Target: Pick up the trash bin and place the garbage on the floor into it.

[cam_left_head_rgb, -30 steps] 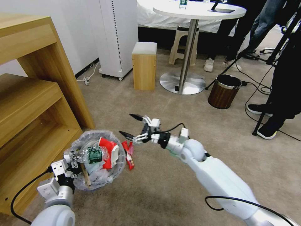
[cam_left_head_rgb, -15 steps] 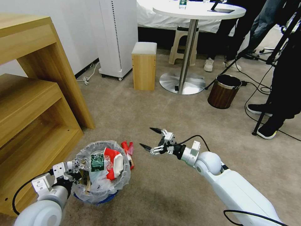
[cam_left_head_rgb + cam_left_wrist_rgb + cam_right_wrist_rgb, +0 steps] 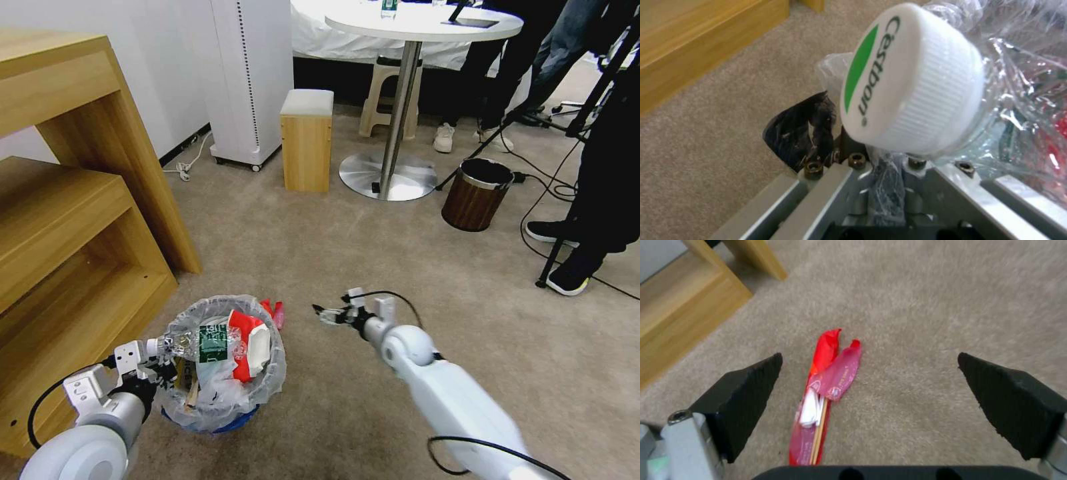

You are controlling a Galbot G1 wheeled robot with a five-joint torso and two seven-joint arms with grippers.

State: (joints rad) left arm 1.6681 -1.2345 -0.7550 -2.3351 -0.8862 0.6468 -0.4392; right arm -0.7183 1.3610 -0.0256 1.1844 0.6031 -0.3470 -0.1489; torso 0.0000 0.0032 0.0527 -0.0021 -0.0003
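Nearest the robot, low at its left, the left gripper [image 3: 155, 351] is clamped on the rim of the trash bin [image 3: 220, 363], its fingers [image 3: 800, 133] pinching the crinkled clear liner [image 3: 1018, 83] with no gap between them. The bin stands upright on the beige floor [image 3: 347, 240], its blue body just visible under the liner. It is heaped with garbage: a clear bottle [image 3: 200, 342] lies across the top, its white cap [image 3: 911, 80] right against the left gripper, with a red carton [image 3: 248, 337] and white scraps beside it.

Just past the bin's far rim, a red wrapper [image 3: 826, 390] with a wooden stick [image 3: 818, 436] lies flat on the carpet, touching nothing else that can be made out. The right gripper [image 3: 327, 312] hangs to the right of the bin, a little above the floor, its two black fingers [image 3: 746, 400] spread wide and holding nothing; from the right wrist view the wrapper lies between them, farther off.

Beyond, on the left, stands a wooden shelf unit [image 3: 67, 200]. Farther back are a small wooden stool [image 3: 307, 143], a round white table [image 3: 420, 23] and a brown wood-grain bin [image 3: 477, 195].
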